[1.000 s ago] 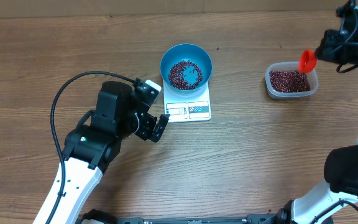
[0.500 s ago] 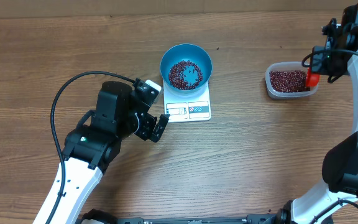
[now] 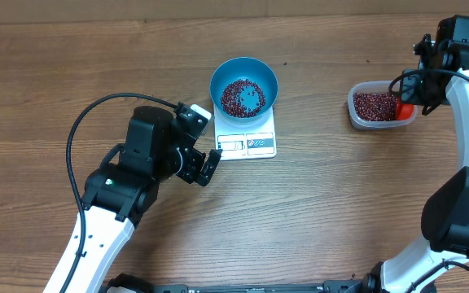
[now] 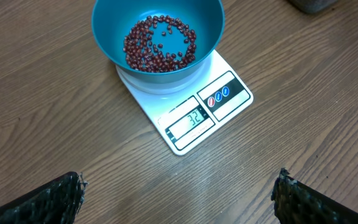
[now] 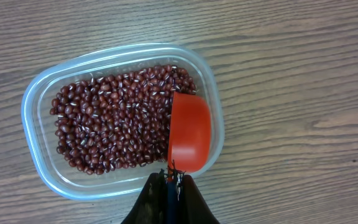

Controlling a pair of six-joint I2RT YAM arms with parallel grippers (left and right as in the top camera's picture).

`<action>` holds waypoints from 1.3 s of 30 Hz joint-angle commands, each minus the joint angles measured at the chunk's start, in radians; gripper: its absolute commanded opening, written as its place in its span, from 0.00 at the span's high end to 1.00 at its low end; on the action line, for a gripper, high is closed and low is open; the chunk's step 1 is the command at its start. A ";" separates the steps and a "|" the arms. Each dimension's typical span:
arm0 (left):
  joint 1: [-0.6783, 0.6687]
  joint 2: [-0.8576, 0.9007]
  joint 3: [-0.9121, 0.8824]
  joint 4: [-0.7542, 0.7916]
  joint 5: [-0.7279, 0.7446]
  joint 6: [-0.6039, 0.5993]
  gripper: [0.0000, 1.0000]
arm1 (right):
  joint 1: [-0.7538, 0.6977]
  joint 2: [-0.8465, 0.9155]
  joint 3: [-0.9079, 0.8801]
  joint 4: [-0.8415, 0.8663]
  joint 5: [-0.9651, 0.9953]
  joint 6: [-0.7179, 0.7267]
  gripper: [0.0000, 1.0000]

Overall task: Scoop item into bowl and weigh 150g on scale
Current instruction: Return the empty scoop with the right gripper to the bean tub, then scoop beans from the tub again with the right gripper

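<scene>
Bowl (image 4: 207, 25) on the scale (image 4: 157, 102) holds few beans (image 4: 159, 45), seemingly well short of target; right gripper (image 5: 168, 182) grasps a scoop (image 5: 189, 132) in the tub (image 5: 104, 183), left gripper (image 4: 179, 199) released.

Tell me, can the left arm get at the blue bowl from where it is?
Probably yes: its open fingers face the blue bowl on the scale, with only bare table between.
</scene>
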 commanded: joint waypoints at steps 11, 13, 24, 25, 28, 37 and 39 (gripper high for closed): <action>-0.001 -0.002 0.023 0.000 -0.006 -0.010 0.01 | 0.003 0.073 -0.010 -0.014 -0.146 -0.008 0.96; -0.001 -0.002 0.023 0.000 -0.006 -0.010 0.00 | 0.003 0.074 -0.010 -0.014 -0.193 -0.008 0.96; -0.001 -0.002 0.023 0.000 -0.006 -0.010 0.00 | 0.001 0.093 -0.010 -0.021 -0.400 -0.033 0.96; -0.001 -0.002 0.023 0.001 -0.006 -0.010 0.00 | -0.001 0.096 -0.010 -0.022 -0.414 -0.033 0.96; -0.001 -0.002 0.023 0.000 -0.006 -0.010 0.00 | -0.014 0.103 -0.010 -0.022 -0.457 -0.030 0.96; -0.001 -0.002 0.023 0.000 -0.006 -0.010 0.01 | -0.120 0.134 -0.010 -0.044 -0.603 -0.030 0.96; -0.002 -0.002 0.023 0.000 -0.006 -0.010 0.00 | -0.142 0.135 -0.010 -0.048 -0.614 -0.030 0.96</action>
